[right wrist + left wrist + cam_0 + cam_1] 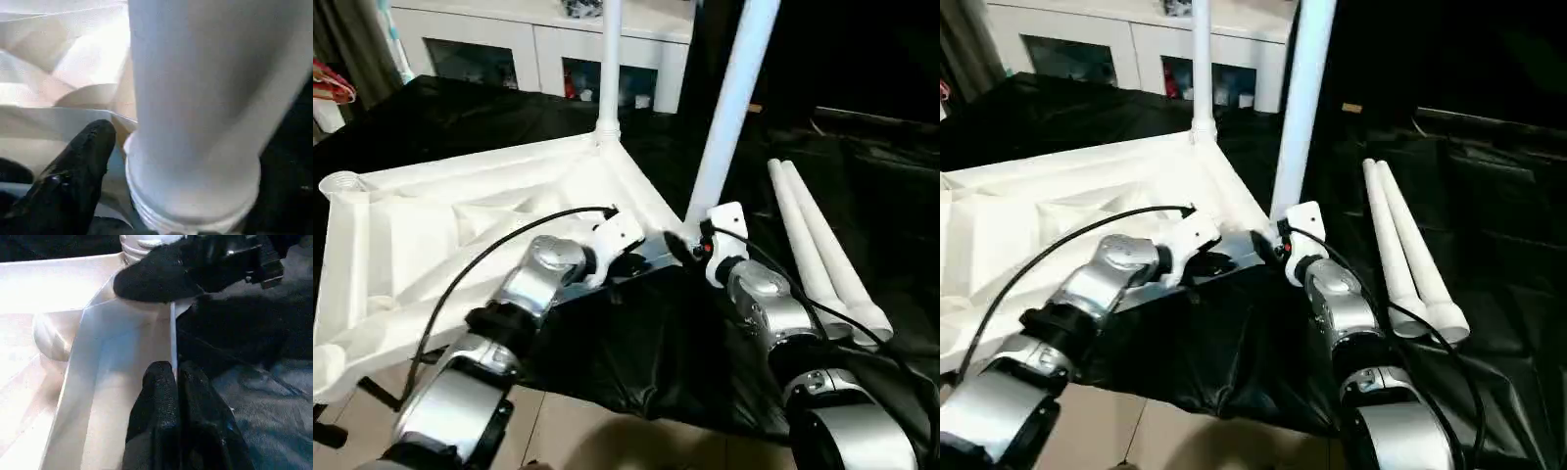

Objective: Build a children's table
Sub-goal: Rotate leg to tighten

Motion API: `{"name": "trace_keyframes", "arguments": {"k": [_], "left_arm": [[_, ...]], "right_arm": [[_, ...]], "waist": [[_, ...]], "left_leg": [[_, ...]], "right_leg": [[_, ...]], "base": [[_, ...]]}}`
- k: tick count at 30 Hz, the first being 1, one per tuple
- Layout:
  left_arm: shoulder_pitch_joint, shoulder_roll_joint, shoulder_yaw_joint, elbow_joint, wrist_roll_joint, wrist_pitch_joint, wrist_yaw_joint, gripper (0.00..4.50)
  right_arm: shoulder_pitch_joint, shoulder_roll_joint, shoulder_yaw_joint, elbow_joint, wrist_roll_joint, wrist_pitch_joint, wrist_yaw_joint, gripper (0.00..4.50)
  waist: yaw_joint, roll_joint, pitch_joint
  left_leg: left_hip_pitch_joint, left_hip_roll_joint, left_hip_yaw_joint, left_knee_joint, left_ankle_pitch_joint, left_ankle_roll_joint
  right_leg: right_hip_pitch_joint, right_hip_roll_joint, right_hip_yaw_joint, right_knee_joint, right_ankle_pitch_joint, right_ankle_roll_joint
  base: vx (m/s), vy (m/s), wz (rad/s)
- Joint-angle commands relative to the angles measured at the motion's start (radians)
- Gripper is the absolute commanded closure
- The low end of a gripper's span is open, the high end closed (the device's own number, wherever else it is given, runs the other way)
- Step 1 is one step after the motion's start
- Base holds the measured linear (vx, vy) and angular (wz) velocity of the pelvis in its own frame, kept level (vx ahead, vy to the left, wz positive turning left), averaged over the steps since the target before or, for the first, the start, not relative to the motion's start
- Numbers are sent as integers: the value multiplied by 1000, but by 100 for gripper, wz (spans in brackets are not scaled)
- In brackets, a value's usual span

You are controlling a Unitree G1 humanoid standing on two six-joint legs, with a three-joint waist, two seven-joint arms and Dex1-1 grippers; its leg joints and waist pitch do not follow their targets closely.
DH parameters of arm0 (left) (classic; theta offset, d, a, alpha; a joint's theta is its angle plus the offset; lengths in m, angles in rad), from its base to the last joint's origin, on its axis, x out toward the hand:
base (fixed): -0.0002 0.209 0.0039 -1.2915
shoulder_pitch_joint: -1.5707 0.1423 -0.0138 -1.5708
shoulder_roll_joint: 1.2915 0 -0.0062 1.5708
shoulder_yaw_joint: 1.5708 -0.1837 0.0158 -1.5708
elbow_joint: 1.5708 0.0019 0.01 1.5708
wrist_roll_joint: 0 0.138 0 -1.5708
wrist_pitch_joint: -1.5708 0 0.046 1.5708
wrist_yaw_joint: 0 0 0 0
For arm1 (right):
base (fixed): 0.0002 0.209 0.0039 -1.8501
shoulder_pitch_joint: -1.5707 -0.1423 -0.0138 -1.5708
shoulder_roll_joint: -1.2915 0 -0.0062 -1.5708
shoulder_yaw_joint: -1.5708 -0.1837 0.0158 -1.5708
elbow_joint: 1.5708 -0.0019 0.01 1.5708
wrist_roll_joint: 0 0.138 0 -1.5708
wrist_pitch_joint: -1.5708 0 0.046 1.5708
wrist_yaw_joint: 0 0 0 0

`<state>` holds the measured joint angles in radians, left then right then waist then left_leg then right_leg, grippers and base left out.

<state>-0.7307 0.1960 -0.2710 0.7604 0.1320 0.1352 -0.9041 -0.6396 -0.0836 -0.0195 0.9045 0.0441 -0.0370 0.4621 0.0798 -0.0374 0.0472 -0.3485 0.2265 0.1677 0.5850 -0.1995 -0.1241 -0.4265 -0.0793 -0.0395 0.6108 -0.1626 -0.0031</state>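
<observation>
Pincers of both arms meet at the near corner of the upturned tabletop (431,245), which lies ribs-up on a black cloth (636,362) with its far corner toward a white cabinet (538,44). One leg (609,59) stands upright in that far corner socket. A second leg (729,108) rises at a slant from the near corner, its top leaning away toward the robot's right, its threaded foot at the socket mouth but, by the right wrist view, not yet seated square. Two spare legs (822,245) lie side by side on the cloth on the robot's right, long axes running away from the robot, well apart from the tabletop.

Right gripper (680,245) sits at the slanted leg's base; one black finger (73,171) shows just beside the threaded collar, and the jaws are about half spread and opening. Left gripper (175,382) is pressed together on the thin edge wall of the tabletop, close beside the same corner, apparently steadying it.

The coming move likely turns on that tilt: the leg's long axis must come upright over the socket, which lies directly in front of the right gripper, the nearer arm to it. An empty socket (342,184) waits at the robot's left corner.
</observation>
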Motion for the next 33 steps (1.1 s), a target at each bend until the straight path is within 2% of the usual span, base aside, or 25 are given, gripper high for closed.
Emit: {"name": "trace_keyframes", "arguments": {"k": [1, 6, 9, 10, 11, 12, 13, 16, 20, 21, 22, 25, 31, 33], "left_arm": [[22, -10, -35, -82, -55, -58, -119, 450], [44, 40, -42, -105, -73, -75, -210, 450], [54, 65, -34, -119, -96, -80, -270, 450], [61, 84, -27, -134, -114, -75, -316, 450], [62, 84, -27, -134, -114, -75, -316, 450], [64, 90, -24, -140, -117, -74, -329, 450], [66, 99, -22, -145, -119, -75, -344, 450], [66, 126, -16, -144, -128, -78, -380, 450], [66, 143, -10, -144, -133, -79, -404, 450], [66, 148, -10, -144, -133, -78, -415, 450], [67, 152, -10, -145, -134, -78, -425, 450], [71, 162, -9, -150, -133, -74, -445, 450], [76, 158, -14, -151, -132, -70, -446, 450], [78, 154, -16, -152, -132, -68, -442, 450]], "right_arm": [[17, 5, 94, 2, -4, -3, 177, 60], [50, -57, 123, -68, 22, -5, 381, 60], [86, -103, 152, -144, 54, 14, 537, 60], [120, -145, 182, -213, 78, 45, 647, 60], [120, -145, 182, -214, 78, 45, 648, 60], [133, -162, 194, -236, 83, 47, 685, 60], [150, -184, 209, -263, 85, 45, 731, 60], [200, -242, 250, -353, 99, 69, 835, 60], [226, -267, 267, -399, 103, 90, 878, 74], [233, -275, 271, -415, 107, 106, 896, 85], [240, -283, 276, -434, 113, 123, 910, 95], [253, -294, 284, -464, 118, 149, 927, 116], [259, -275, 270, -473, 122, 161, 881, 166], [258, -265, 262, -467, 121, 163, 862, 167]], "waist": [[1, 1, -61], [-1, 1, -61], [3, 1, -61], [8, 0, -60], [8, 0, -60], [11, -6, -61], [15, -3, -61], [22, -5, -58], [27, -6, -57], [29, 1, -56], [28, -3, -57], [31, 0, -58], [32, -2, -60], [31, -2, -59]], "left_leg": [[-6, -6, 14, -72, -209, 42], [-7, -5, 16, -70, -179, 63], [-5, -4, 18, -68, -178, 74], [-5, -4, 18, -68, -175, 81], [-5, -4, 18, -68, -175, 81], [-7, 0, 20, -67, -160, 89], [-5, 0, 20, -66, -158, 89], [-5, 0, 20, -67, -168, 85], [-6, 1, 19, -70, -192, 71], [-4, 0, 18, -71, -197, 66], [-4, 0, 18, -70, -197, 64], [-4, 1, 17, -71, -184, 59], [-5, -1, 18, -69, -169, 57], [-5, -2, 18, -69, -171, 56]], "right_leg": [[64, -43, 25, -72, -236, -213], [65, -39, 26, -64, -160, -238], [65, -39, 27, -63, -144, -251], [68, -37, 26, -63, -141, -249], [68, -37, 26, -63, -141, -249], [68, -38, 25, -59, -122, -254], [66, -40, 25, -60, -134, -254], [65, -39, 25, -63, -173, -242], [61, -43, 26, -69, -240, -218], [60, -42, 26, -70, -249, -215], [61, -41, 26, -71, -252, -213], [60, -41, 26, -68, -230, -214], [62, -41, 26, -65, -194, -223], [62, -40, 25, -65, -199, -223]], "base": [[0, 0, 0], [0, 0, 0], [0, 0, 0], [0, 0, 0], [0, 0, 0], [0, 0, 0], [0, 0, 0], [0, 0, 0], [0, 0, 0], [0, 0, 0], [0, 0, 0], [0, 0, 0], [0, 0, 0], [0, 0, 0]]}}
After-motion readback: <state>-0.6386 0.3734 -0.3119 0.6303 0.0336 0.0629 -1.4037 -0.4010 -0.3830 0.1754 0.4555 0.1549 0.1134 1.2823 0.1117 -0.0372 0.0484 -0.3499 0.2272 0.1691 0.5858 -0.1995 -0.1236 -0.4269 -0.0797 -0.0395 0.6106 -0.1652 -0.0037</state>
